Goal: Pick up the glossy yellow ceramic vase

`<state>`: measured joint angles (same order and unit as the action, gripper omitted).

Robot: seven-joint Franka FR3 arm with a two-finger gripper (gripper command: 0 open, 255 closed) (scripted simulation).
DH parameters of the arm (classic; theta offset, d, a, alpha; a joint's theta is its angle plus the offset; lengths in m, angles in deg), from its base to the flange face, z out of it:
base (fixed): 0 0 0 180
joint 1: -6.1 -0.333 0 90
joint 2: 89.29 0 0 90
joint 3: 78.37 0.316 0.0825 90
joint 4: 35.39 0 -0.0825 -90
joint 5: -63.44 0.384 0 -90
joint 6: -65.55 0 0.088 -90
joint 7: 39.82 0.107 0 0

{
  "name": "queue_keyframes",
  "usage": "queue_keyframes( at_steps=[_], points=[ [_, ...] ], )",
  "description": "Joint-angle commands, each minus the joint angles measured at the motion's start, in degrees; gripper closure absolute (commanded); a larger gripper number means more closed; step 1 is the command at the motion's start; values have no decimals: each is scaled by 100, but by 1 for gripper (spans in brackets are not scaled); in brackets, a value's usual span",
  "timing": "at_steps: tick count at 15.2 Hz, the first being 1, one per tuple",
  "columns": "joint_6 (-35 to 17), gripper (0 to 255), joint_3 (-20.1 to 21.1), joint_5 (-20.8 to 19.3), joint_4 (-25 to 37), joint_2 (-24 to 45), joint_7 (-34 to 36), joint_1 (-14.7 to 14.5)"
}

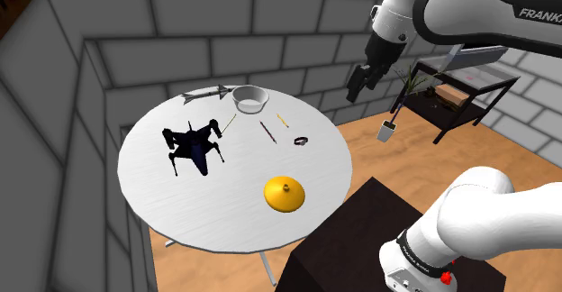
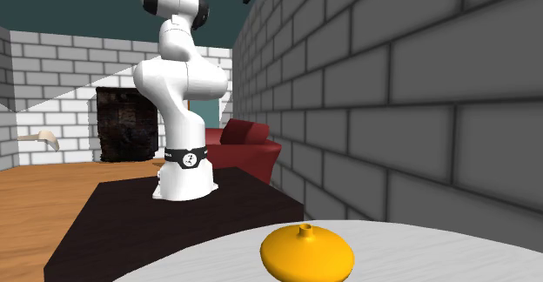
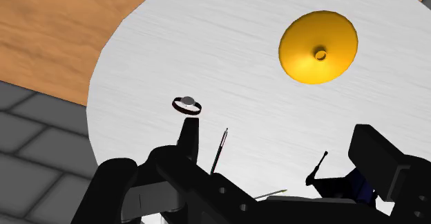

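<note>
Shoulder view: gripper (image 1: 360,81) high over the round table (image 1: 149,187), fingers spread, empty | yellow vase (image 1: 285,194) squat, upright near the edge by the stand (image 1: 356,232) | risk: sloping glossy sides may slip from the fingers; a nudge could push it off.

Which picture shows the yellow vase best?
The second exterior view: the vase sits close, side-on, showing its squat body and tiny neck. The wrist view sees it from above; the shoulder view from farther off.

a white bowl (image 1: 249,97), dark toy craft (image 1: 193,146) and ring (image 1: 301,141) lie on the round table (image 1: 153,187).
</note>
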<state>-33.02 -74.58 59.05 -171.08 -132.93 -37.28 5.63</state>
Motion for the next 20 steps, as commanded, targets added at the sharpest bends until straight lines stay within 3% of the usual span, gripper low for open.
queue_keyframes(
  at_steps=[1,10,20],
  points=[
    [0,0,0,0,0,0,0,0],
    [-1449,0,271,263,-962,818,392,-152],
    [-3205,0,624,456,-1422,2458,835,-301]
  ],
)
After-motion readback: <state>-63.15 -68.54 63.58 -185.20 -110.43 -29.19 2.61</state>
